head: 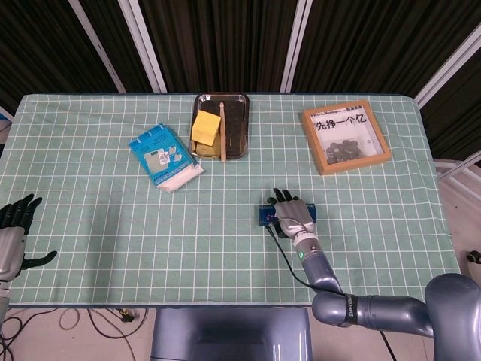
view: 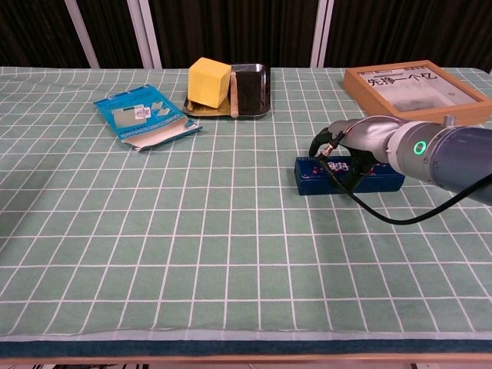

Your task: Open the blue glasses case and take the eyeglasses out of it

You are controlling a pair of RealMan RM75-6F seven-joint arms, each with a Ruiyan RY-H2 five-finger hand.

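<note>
From the head view, I've got my right hand (head: 291, 213) draped over the blue glasses case (head: 265, 216), which sits on the worktop (head: 105, 226) toward the near edge, right of centre. Only the case's ends peek out either side of the hand. My left hand (head: 13, 226) hovers over the worktop near its left edge, fingers spread, holding nothing. The case looks closed from up here, so I judge the task barely begun: lid not up, eyeglasses not out, none visible.

Switching to the chest view, the case (view: 317, 177) lies flat and shut, its long axis running parallel to the near edge, one short end pointing to the left edge, the other to the right. My right hand (view: 344, 148) sits on top of it, fingers (view: 320, 143) curled down over the lid and front face, apparently touching; I can't tell whether they've got a real grip or merely rest there. I can't make out from either view which long side the lid opens from. Left to do, as I judge it: lift the lid, then pick the glasses out.
</note>
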